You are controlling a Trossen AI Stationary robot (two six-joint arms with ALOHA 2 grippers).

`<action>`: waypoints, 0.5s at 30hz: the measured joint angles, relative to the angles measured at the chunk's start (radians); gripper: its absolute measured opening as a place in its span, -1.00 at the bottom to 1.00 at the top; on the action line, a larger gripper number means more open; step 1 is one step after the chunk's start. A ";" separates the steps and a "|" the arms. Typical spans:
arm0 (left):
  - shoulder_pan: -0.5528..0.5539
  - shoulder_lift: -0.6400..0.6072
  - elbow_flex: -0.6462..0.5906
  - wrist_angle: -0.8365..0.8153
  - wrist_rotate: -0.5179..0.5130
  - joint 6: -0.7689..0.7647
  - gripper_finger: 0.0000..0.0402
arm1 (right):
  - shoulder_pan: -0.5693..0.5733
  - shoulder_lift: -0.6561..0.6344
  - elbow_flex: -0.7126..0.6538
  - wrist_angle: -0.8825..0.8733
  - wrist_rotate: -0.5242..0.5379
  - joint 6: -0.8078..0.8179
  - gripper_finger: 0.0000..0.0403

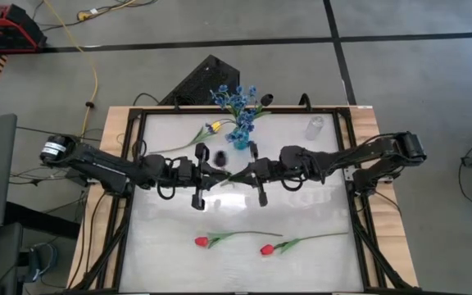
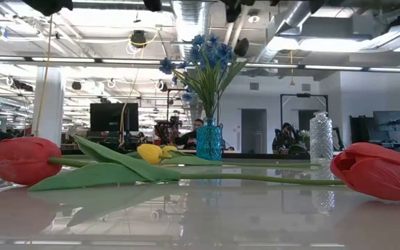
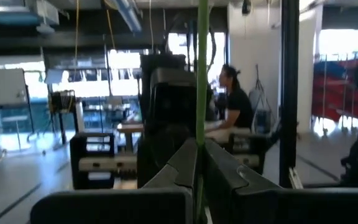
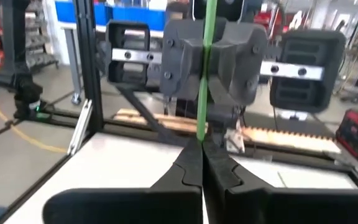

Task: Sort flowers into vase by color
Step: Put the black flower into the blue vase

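A dark, near-black bud on a thin green stem hangs in the air over the table's middle, between my two grippers. My left gripper reaches in from the left and my right gripper from the right. Both are shut on that stem, tip to tip. The blue sprays stand in a blue glass vase at the far edge. A yellow tulip lies on the table beside it. Two red tulips lie near the near edge. My left gripper pinches the green stem between its two fingers, coming level from the table's left, fingers across the stem. The flower is lifted clear of the table. My right gripper pinches the same stem between its fingers, level from the table's right, across the stem, just beside the left gripper's hold.
A clear glass vase stands at the far right of the table, also seen in the low view. A black frame rims the white table top. Bare table lies between the grippers and the red tulips. People sit in the room beyond.
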 joint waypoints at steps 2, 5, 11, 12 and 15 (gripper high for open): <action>0.000 -0.024 0.000 -0.063 -0.003 -0.010 -0.99 | -0.003 -0.014 0.000 -0.043 -0.001 0.000 -0.91; 0.000 -0.044 0.000 -0.132 -0.004 -0.023 -0.99 | -0.006 -0.026 0.000 -0.084 -0.002 0.003 -0.90; 0.000 -0.048 0.000 -0.168 -0.019 -0.037 -0.99 | -0.019 -0.016 -0.001 -0.082 -0.013 0.016 -0.88; 0.000 -0.048 0.000 -0.171 -0.034 -0.038 -0.99 | -0.022 -0.016 -0.002 -0.091 -0.013 0.017 -0.85; 0.000 -0.062 0.000 -0.200 -0.068 -0.049 -1.00 | -0.024 -0.025 -0.002 -0.124 -0.011 -0.008 -0.74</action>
